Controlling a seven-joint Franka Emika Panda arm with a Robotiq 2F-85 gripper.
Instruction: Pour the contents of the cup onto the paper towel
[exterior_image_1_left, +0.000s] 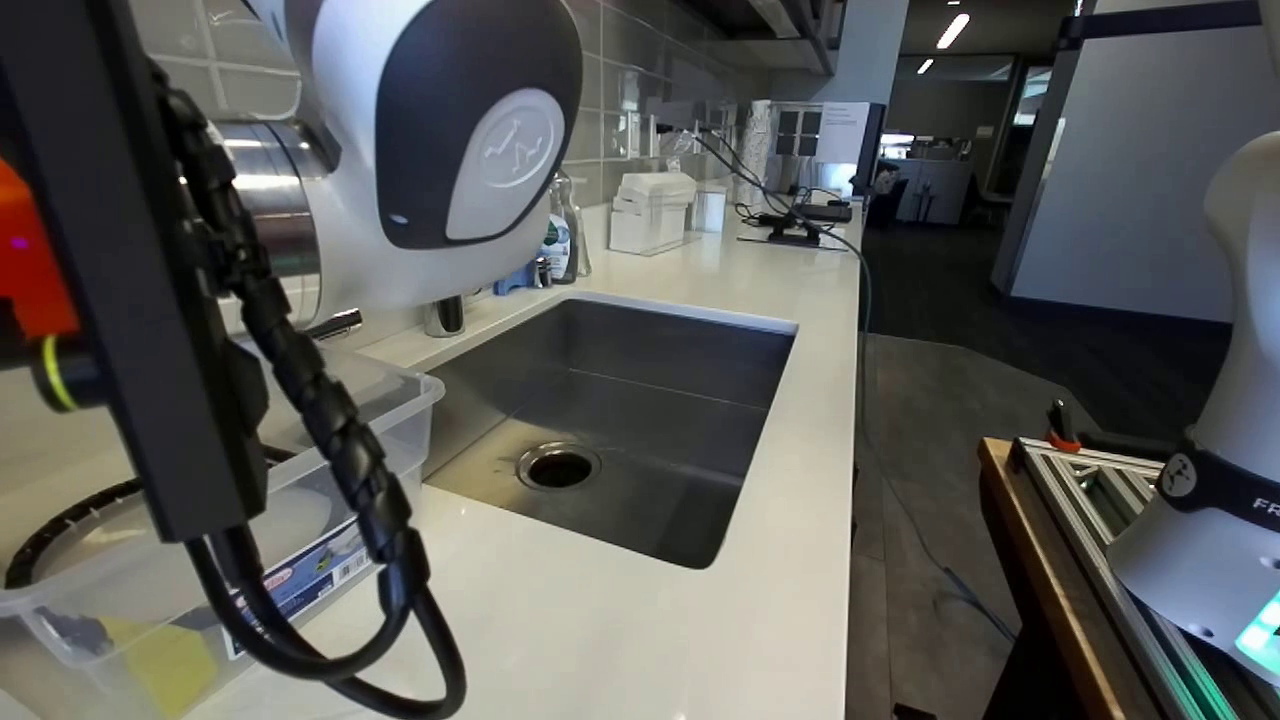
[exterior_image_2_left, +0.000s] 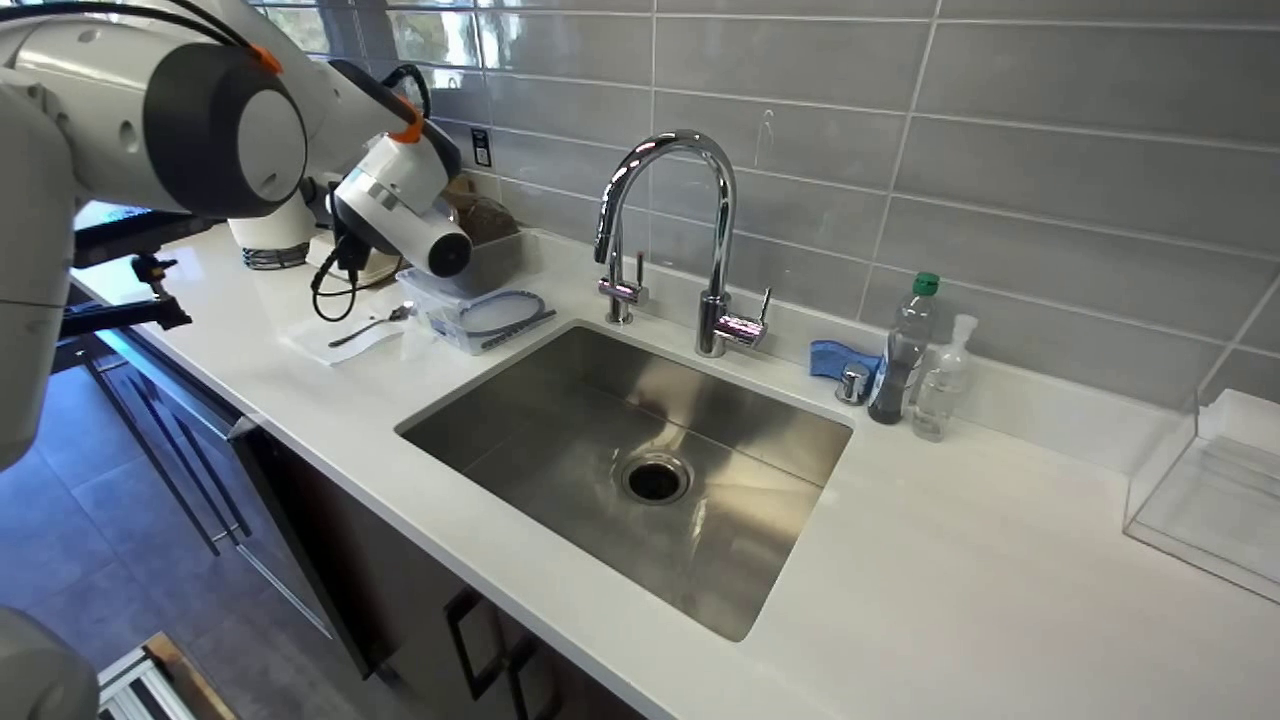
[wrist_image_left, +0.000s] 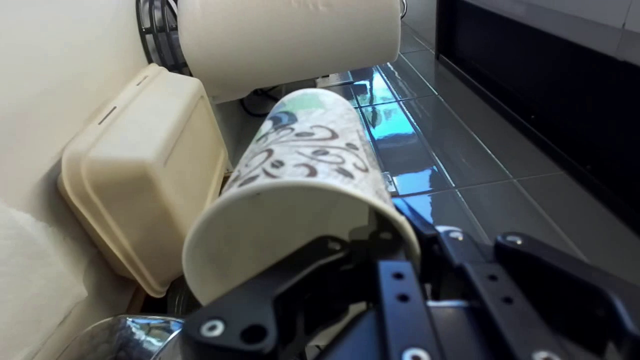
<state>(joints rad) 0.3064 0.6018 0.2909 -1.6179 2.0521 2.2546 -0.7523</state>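
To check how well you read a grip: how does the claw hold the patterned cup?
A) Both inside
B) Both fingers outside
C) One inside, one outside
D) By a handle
C: in the wrist view, one finger of the claw reaches inside the cup and the other finger sits outside its wall.

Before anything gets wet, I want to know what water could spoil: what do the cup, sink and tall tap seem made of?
Cup: most likely paper, matte outside, going by its thin pale wall and printed swirls; any inner coating can't be told.
Sink: looks like satin-finish stainless steel, from its grey colour and soft, smeared reflections.
Tall tap: probably chromed metal, polished, given its mirror-bright highlights.
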